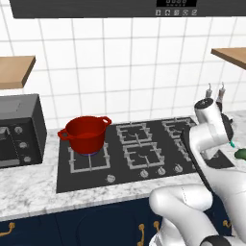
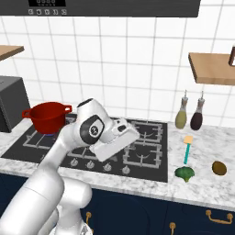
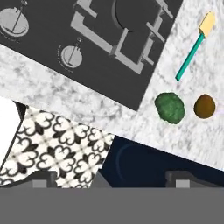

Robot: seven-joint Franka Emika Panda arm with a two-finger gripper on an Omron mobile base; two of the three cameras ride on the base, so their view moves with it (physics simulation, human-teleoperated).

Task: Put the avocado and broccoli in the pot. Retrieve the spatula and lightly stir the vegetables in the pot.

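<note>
Red pot [image 1: 86, 134] on the hob's back-left burner; broccoli [image 2: 184, 173], brown avocado [image 2: 219, 168], teal spatula [image 2: 187, 149] near counter's front edge. Claw [image 3: 112, 177] spread, empty, above the front edge.

Glossy white arm [image 2: 50, 174], smooth rounded tube links, bulbous shells at joints. Dark grey-black joint rings, round dark cap with pale mark on one joint. Blocky white hand [image 2: 114, 140]. Two small dark grey square-ended fingertips [image 3: 43, 178].
</note>
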